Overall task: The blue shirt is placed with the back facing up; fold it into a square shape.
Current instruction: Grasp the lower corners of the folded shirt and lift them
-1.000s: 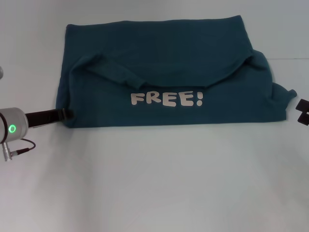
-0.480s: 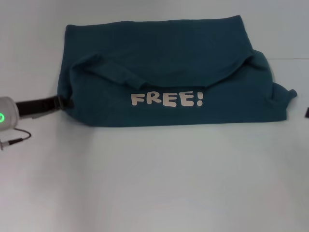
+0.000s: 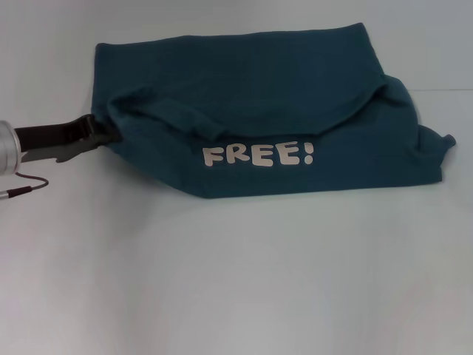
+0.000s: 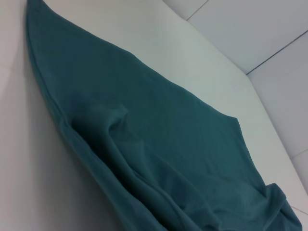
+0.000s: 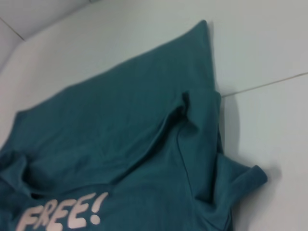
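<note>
Surface [image 3: 236,281]: white; the near half carries nothing.
Left gripper [image 3: 100,133]: at 9 o'clock of the head view, clamped on the left edge of the blue shirt [image 3: 281,96], at the fold.
Blue shirt: centre to 12 o'clock of the surface, folded once, white "FREE!" lettering [image 3: 259,154] on the upper layer facing the camera. Left end lifted and drawn inward; right end bunched at 3 o'clock with a sleeve tip [image 5: 250,175] sticking out.
Right gripper: not in view in the head picture; its wrist camera looks over the shirt's right end.
Risk 1: thin hold on the left edge; cloth may slip out if the pull goes on, leaving the fold half made.
Risk 2: only one end is held; the lower layer may drag along and skew the outline away from a square.
Risk 3: the bunched right sleeve is likely to get trapped in the fold as a lump.
Change from earlier frame: left gripper has moved up and toward 12 o'clock, taking the near-left corner off the surface; right gripper has left the 3 o'clock edge.
</note>
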`<state>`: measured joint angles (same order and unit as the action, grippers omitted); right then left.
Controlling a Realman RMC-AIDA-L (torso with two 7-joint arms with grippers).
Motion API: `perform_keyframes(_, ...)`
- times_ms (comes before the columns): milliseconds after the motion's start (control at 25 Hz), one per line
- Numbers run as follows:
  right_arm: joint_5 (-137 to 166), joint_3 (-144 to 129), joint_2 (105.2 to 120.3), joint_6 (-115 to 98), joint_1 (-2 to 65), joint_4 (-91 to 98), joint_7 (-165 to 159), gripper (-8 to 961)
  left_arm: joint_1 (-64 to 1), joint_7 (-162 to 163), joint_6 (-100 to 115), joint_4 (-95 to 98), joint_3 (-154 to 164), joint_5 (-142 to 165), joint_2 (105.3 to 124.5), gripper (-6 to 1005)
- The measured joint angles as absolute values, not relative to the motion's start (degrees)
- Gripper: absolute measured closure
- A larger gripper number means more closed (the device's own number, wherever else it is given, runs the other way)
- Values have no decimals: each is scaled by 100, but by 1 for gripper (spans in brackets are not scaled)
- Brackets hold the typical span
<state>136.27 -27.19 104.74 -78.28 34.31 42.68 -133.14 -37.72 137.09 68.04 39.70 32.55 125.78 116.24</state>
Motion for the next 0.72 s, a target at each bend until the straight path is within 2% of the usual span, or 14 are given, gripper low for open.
perform_keyframes(240, 14363, -3152, 10712, -7104, 3853, 4239, -13951, 297, -3789, 13786, 6773, 3938, 3248, 12574, 11621, 1000)
perform_keyframes(560, 14424, -3616, 11065, -6283, 4030, 4192, -13925, 298, -3776, 13798, 6747, 3911, 3192, 12568, 11627, 1000)
perform_keyframes(720, 14467, -3902, 11149, -5757, 4038, 4006, -13932, 299, -3753, 13799, 6730, 3911, 3190, 12568, 11634, 1000)
